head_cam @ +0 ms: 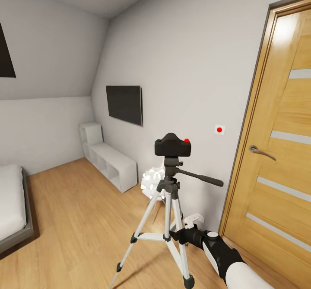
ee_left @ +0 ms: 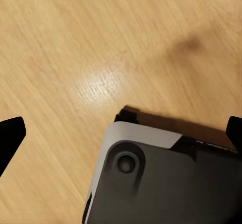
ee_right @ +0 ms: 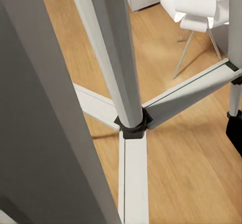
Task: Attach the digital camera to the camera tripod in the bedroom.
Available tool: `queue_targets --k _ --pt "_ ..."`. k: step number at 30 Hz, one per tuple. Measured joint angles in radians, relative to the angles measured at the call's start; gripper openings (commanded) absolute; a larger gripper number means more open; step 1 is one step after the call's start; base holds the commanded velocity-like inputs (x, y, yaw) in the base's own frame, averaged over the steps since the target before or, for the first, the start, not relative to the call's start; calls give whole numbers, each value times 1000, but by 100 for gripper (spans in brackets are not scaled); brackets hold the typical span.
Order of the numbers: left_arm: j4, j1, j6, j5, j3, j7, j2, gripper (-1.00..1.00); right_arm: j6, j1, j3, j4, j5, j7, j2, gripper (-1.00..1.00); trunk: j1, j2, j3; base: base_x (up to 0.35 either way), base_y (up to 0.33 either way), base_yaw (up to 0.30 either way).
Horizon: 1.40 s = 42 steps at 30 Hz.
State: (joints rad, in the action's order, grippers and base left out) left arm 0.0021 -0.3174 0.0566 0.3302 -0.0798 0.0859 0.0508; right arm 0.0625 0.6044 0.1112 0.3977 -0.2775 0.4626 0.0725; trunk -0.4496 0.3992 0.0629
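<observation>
The digital camera (head_cam: 172, 146), black with a red button on top, sits on the black head of the camera tripod (head_cam: 170, 202) in the middle of the head view. The tripod's long pan handle (head_cam: 203, 177) points right, toward the door. My right gripper (head_cam: 176, 236) is low down by the tripod's centre braces, close to a leg. In the right wrist view the silver legs and brace hub (ee_right: 132, 126) are very near, and one black fingertip (ee_right: 235, 132) sits far out to the side, so the jaws are open. My left gripper (ee_left: 121, 133) hangs open over the wood floor.
A wooden door (head_cam: 280, 150) with a lever handle stands just right of the tripod. A wall switch with a red dot (head_cam: 219, 129), a wall TV (head_cam: 125, 104), a low white shelf (head_cam: 110, 161) and a white lamp (head_cam: 153, 181) line the wall. The bed (head_cam: 13, 207) is at left. My base (ee_left: 166, 183) is below the left gripper.
</observation>
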Motion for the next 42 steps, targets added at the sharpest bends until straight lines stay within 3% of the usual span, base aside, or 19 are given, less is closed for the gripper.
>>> queue_targets --k 15,34,42 --pt "-1 0 -42 7 -1 0 -7 100 0 0 1 2 4 9 -3 100 0 0 0 -18 0 0" --pt "1 0 -44 15 1 1 -23 100 -1 0 2 2 3 7 -3 100 0 0 0 -262 123 0" --pt "1 0 -45 15 1 1 -23 100 -1 0 2 2 3 8 -7 100 0 0 0 -79 67 0"
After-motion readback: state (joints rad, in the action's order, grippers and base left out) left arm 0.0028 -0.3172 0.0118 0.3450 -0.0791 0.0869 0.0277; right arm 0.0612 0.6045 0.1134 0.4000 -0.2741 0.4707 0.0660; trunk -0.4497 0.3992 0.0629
